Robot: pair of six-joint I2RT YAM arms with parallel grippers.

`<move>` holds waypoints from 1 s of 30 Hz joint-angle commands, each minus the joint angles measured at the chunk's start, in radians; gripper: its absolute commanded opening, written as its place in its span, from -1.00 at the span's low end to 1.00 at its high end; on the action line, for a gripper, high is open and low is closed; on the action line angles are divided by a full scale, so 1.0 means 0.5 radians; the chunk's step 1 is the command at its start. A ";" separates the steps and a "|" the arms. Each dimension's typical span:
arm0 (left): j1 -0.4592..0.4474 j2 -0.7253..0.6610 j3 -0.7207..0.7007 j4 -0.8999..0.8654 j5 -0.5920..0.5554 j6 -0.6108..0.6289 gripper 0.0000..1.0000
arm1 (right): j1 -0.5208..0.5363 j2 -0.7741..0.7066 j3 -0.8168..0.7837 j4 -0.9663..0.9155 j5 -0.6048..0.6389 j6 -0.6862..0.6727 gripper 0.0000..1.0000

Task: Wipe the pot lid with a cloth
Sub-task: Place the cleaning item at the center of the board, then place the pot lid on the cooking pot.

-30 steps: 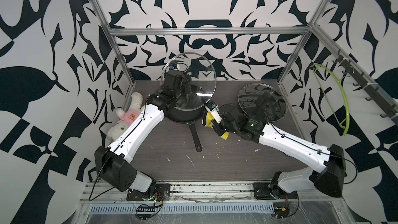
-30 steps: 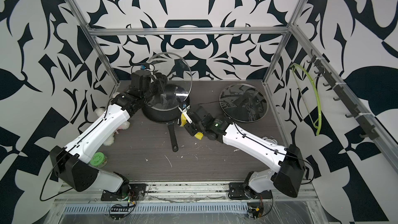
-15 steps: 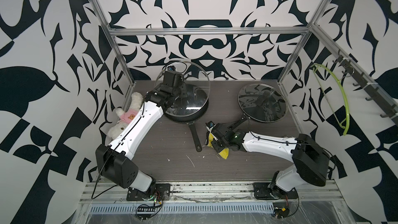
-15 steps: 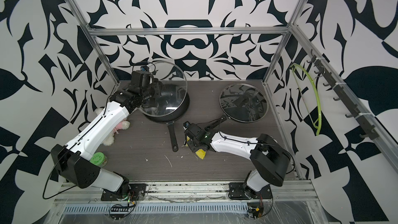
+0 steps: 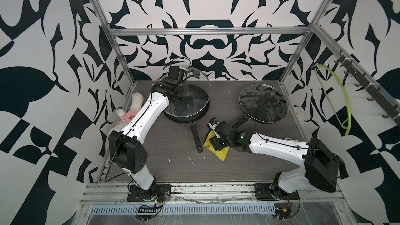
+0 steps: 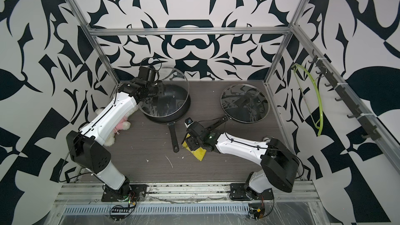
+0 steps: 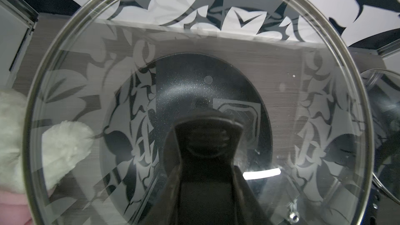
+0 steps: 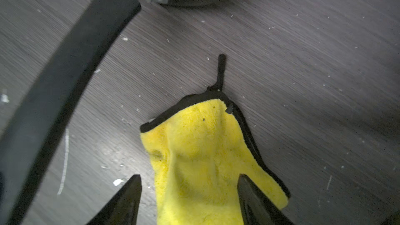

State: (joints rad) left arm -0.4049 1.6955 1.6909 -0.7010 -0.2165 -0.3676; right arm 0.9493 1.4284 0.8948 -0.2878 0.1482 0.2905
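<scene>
My left gripper [image 5: 179, 88] is shut on the black knob [image 7: 207, 130] of the glass pot lid [image 5: 190, 96], holding it tilted over the black frying pan [image 5: 173, 118] at the back left. In the left wrist view the lid [image 7: 303, 104] fills the frame, with the pan seen through it. The yellow cloth [image 5: 221, 152] lies crumpled on the table right of the pan handle [image 5: 196, 136]. My right gripper [image 5: 211, 142] hovers open low over it. In the right wrist view the cloth [image 8: 205, 159], black loop outward, lies between the spread fingertips [image 8: 134, 189], ungripped.
A second glass lid [image 5: 264, 102] rests at the back right. A white plush toy [image 5: 135, 104] in pink lies against the left wall beside my left arm. A green hanger [image 5: 344, 96] hangs on the right wall rail. White crumbs dot the table front.
My right gripper carried the cloth from the pan down to the table, then opened and let it go. My left gripper tipped the lid down from near upright towards the pan.
</scene>
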 commanded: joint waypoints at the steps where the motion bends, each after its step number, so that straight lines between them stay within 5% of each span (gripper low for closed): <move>1: 0.049 0.040 0.200 0.045 0.049 0.039 -1.00 | 0.018 -0.157 0.046 -0.029 -0.114 0.007 0.55; 7: 0.067 0.274 0.396 -0.172 0.054 0.098 -1.00 | 0.017 -0.415 0.022 0.070 -0.185 -0.024 0.61; 19: 0.061 0.518 0.458 -0.182 0.141 0.141 -1.00 | -0.006 -0.655 0.091 0.189 0.372 -0.151 0.64; 30: 0.032 0.597 0.408 -0.176 0.170 0.188 -1.00 | -0.055 -0.715 0.069 0.184 0.415 -0.158 0.66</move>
State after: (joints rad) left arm -0.3820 2.0193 1.8606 -0.8566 -0.1421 -0.2970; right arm 0.9260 1.0912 0.8978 -0.2333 0.3271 0.2245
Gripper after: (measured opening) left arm 0.339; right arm 0.830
